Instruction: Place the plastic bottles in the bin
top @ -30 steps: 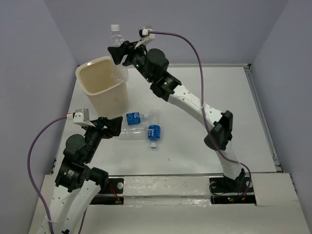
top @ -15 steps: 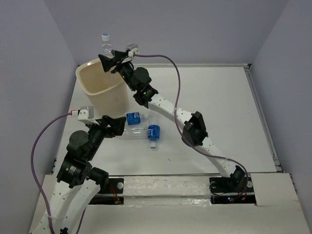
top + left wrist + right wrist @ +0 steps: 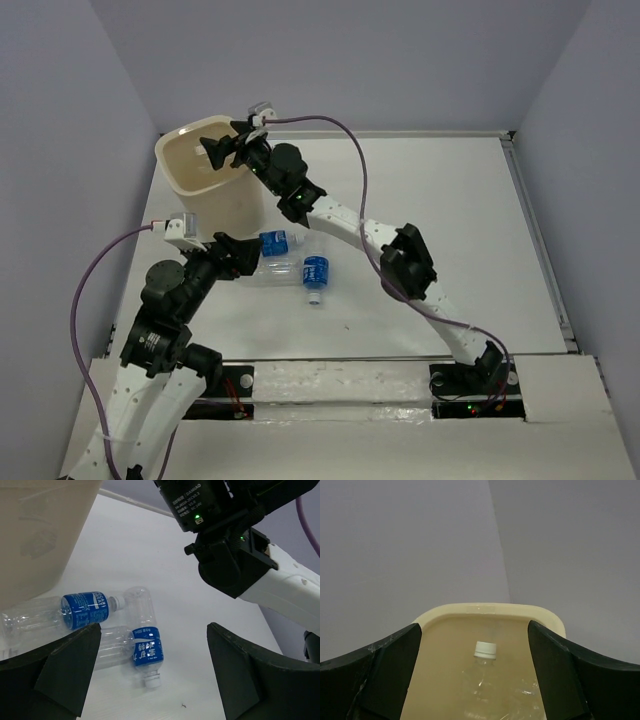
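Inside a robotics test cell, a left arm (image 3: pixel 160 340) and a right arm (image 3: pixel 400 265) stand bolted to a white table (image 3: pixel 450 200) boxed in by plain lilac-grey walls (image 3: pixel 400 60). Purple cables (image 3: pixel 73 310) loop from their wrists, and small lights glow at their bases (image 3: pixel 470 385).

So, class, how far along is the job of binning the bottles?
Done: at least two bottles lie in the bin, under the open right gripper. In hand: nothing; the open left gripper hovers above the table. Left: apparently three bottles lying on the table beside the bin.
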Action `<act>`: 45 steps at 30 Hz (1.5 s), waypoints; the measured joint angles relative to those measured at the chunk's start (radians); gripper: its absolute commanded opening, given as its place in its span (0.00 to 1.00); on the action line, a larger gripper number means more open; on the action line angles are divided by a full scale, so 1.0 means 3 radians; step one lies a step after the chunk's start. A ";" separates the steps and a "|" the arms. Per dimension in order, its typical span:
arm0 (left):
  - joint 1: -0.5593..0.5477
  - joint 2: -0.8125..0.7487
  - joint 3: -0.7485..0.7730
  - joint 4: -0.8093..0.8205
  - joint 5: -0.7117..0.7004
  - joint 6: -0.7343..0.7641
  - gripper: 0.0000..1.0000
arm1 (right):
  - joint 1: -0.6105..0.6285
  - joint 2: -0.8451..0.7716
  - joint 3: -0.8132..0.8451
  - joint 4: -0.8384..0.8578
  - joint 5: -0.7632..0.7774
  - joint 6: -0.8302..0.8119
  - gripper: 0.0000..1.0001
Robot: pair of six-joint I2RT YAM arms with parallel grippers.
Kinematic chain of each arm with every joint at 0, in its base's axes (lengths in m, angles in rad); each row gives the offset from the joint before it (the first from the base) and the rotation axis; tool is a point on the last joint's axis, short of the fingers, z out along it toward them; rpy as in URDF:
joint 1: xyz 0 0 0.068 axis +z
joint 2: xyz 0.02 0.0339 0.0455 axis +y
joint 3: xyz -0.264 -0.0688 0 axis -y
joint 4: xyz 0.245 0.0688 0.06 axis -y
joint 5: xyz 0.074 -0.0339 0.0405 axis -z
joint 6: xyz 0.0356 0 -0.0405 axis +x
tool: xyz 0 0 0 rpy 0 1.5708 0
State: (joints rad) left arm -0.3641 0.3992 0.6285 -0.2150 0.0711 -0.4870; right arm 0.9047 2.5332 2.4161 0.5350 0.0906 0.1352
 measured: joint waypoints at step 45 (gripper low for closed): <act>-0.1363 0.4518 0.1813 0.0374 -0.1668 0.0215 0.90 | -0.0083 -0.5344 -0.7307 -0.0324 0.1128 0.2108 0.65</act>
State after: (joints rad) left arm -0.7731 1.7546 1.1725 -0.1028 -0.4294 -0.4225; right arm 0.8799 0.9298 0.2241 0.4377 0.4290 0.7677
